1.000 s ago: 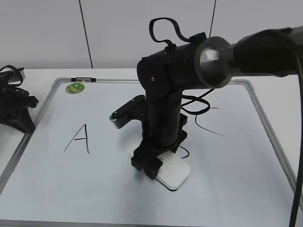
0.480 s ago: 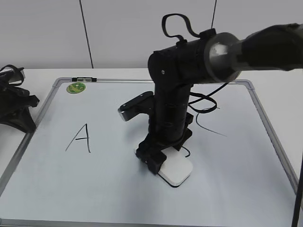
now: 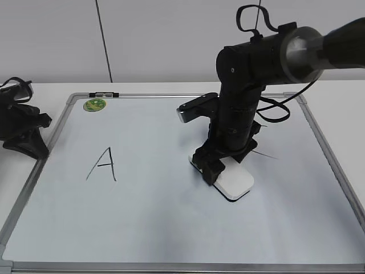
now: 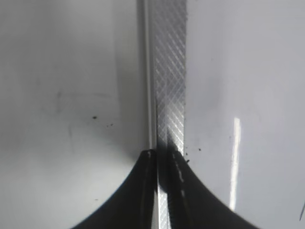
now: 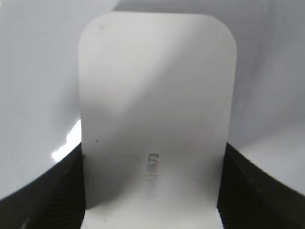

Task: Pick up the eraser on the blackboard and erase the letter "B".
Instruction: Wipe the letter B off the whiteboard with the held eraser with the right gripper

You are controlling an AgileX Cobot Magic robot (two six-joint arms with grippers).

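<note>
The blackboard [image 3: 159, 228] is a white dry-erase board lying flat, with a black "A" [image 3: 102, 164] on its left. My right gripper [image 3: 219, 170] is shut on the white eraser [image 3: 236, 184], which rests flat on the board near the middle. In the right wrist view the eraser [image 5: 152, 109] sits between both fingers of the gripper [image 5: 152, 162]. No letter "B" shows; the arm covers that part of the board. A thin black stroke [image 3: 267, 155] shows to the right of the arm. My left gripper [image 3: 34, 145] is shut and empty at the board's left frame [image 4: 169, 71].
A small green round magnet [image 3: 94, 104] sits at the board's far left corner. The silver frame [image 3: 331, 160] runs round the board. A wall stands close behind the table.
My right arm has slid the eraser to the right and a little farther back across the board. The left arm has stayed put.
</note>
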